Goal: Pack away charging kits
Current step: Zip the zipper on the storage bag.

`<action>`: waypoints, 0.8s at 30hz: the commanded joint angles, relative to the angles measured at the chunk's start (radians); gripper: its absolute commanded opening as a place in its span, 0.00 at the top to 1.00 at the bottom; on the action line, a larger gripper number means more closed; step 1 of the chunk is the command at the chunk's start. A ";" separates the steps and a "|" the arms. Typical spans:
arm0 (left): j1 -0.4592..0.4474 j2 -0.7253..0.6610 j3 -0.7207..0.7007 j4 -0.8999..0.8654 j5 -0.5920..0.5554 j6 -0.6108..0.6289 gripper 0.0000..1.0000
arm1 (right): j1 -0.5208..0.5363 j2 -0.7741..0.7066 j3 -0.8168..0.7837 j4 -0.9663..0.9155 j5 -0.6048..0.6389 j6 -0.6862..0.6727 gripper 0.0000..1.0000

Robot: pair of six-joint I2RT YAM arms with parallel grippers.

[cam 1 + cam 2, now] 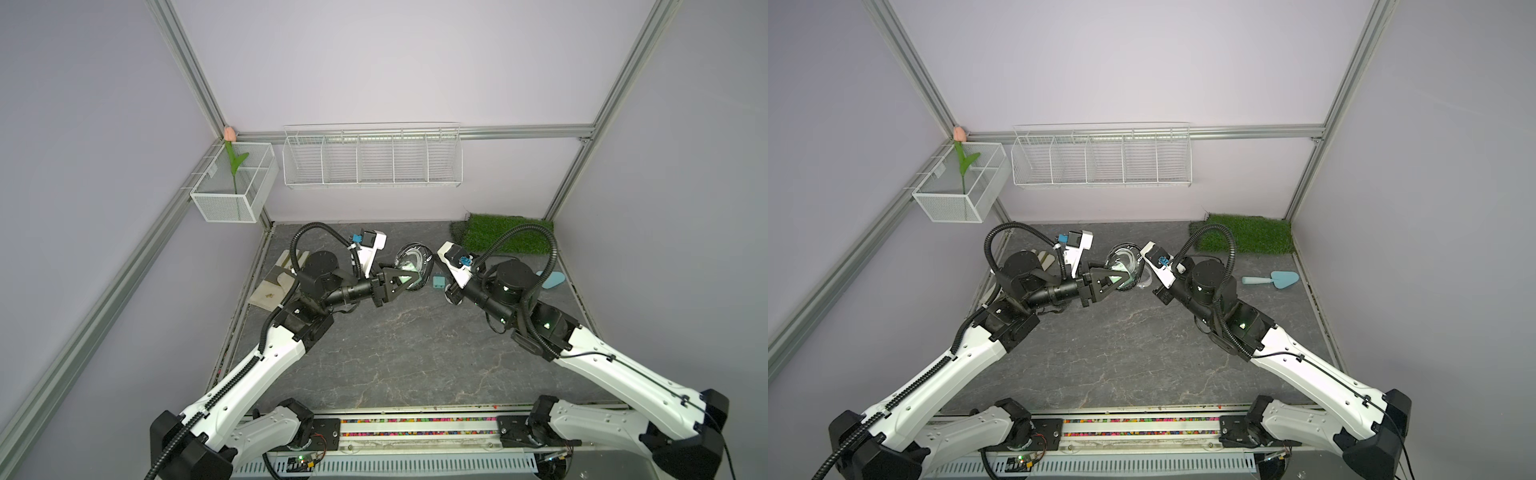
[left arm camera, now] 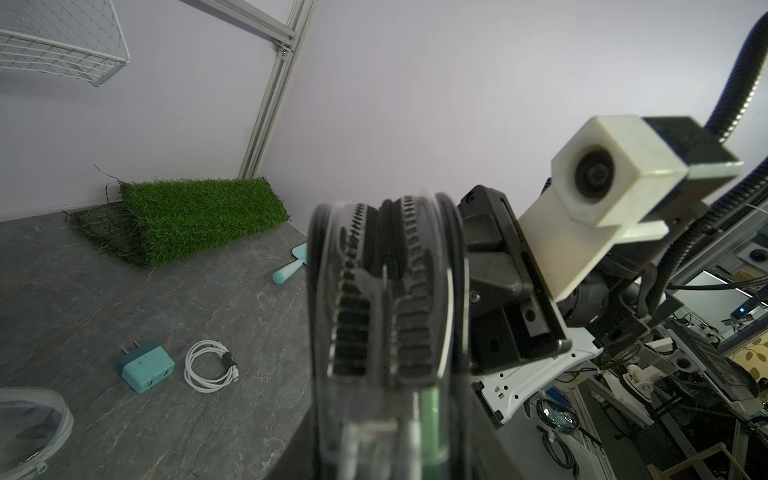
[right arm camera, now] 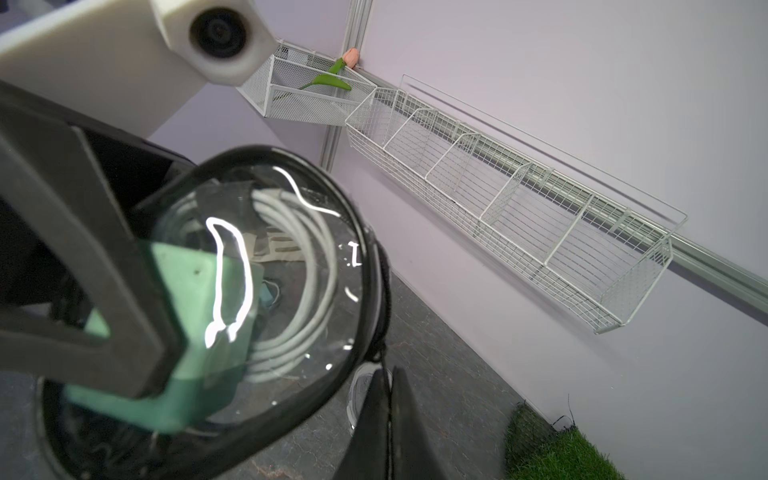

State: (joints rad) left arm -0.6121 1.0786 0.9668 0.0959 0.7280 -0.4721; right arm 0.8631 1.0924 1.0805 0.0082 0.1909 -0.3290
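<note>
Black-rimmed case (image 3: pixel 372 291), clamped in left jaws, holds teal adapter (image 3: pixel 189 284), cable (image 3: pixel 303 266).

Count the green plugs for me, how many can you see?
2. One plug is inside the clear case held off the table. The other lies on the table beside a cable. More may be hidden behind the arms.
</note>
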 commanded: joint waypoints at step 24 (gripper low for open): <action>-0.104 0.096 0.099 -0.345 0.041 0.280 1.00 | -0.126 0.035 0.175 -0.128 -0.270 -0.225 0.94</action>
State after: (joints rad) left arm -0.6949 1.1557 1.0519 -0.1307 0.7300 -0.2432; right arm 0.7456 1.1465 1.2247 -0.2134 -0.0689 -0.5293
